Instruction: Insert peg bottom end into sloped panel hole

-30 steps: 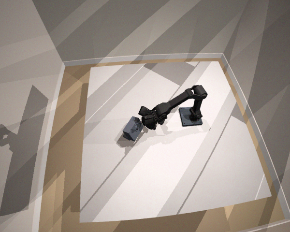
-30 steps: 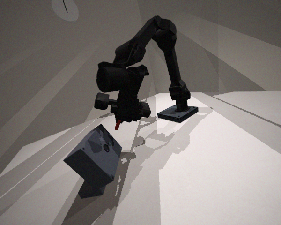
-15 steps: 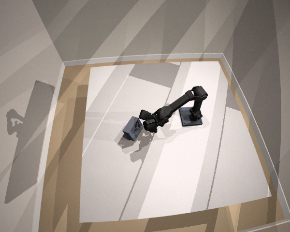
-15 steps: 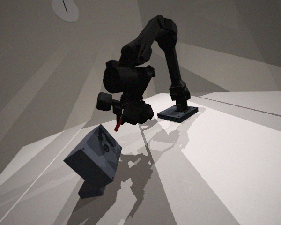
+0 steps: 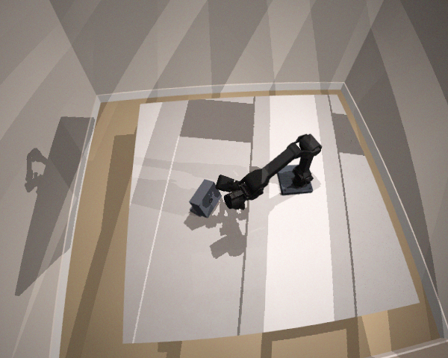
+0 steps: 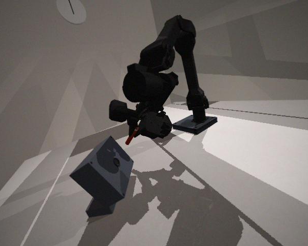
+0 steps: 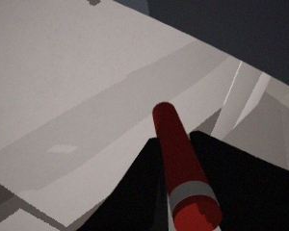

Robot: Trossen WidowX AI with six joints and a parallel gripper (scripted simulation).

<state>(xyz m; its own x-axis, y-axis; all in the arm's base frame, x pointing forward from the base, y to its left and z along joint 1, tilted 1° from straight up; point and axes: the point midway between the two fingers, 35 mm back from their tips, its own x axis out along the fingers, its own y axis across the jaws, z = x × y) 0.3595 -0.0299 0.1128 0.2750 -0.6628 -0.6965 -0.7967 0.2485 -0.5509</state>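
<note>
fingers (image 6: 136,130): closed on red peg (image 6: 131,136) | peg: tilted, in the air above and just behind sloped panel (image 6: 106,169), lower end toward hole (image 6: 116,161), not in it | panel: on bench (image 6: 254,148)

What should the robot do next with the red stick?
Probably swing the red peg, clamped in the gripper, until its free end points at the hole in the sloped panel. The peg hangs above the panel, tip not yet lined up.
</note>
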